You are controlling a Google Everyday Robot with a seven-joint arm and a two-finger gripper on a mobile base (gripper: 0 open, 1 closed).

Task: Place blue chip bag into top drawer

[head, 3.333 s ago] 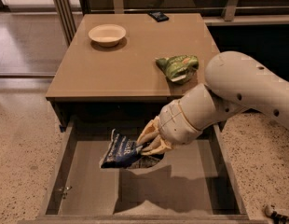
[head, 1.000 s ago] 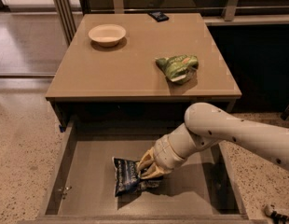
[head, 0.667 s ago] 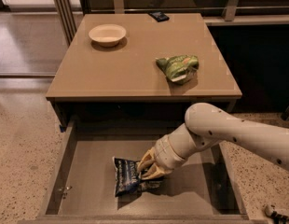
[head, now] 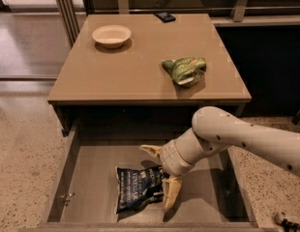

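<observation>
Surface: a tan-brown desk (head: 140,81) with a smooth, matte top. It carries a pale shallow bowl (head: 111,35) near the far left, a green snack bag (head: 185,70) right of centre, and a small dark flat object (head: 165,17) at the far edge. The three stand well apart.

Room: speckled stone floor (head: 24,153) on the left and at the lower right, a glossier floor beyond the metal posts (head: 67,8) at upper left, and a dark recess to the right of the desk.

The top drawer (head: 63,182) stands pulled out below the desk's front edge, its grey-brown bottom exposed.

The blue chip bag (head: 135,190) lies inside the drawer, on the bottom, left of centre and toward the front wall. It lies flat and wrinkled, printed face up. The white lettering is turned sideways and runs front to back. Its right edge is partly covered, so the long axis cannot be fixed.

The white arm (head: 247,139) enters from the right and reaches down into the drawer. The pincer (head: 155,179) sits at the bag's right edge, spread wide: one finger points left above the bag's far corner, the other points down along its right side.

Change from 0.7 s ago: the pincer was then closed on the bag's right edge; it has since opened. The bag remains in nearly the same spot.
</observation>
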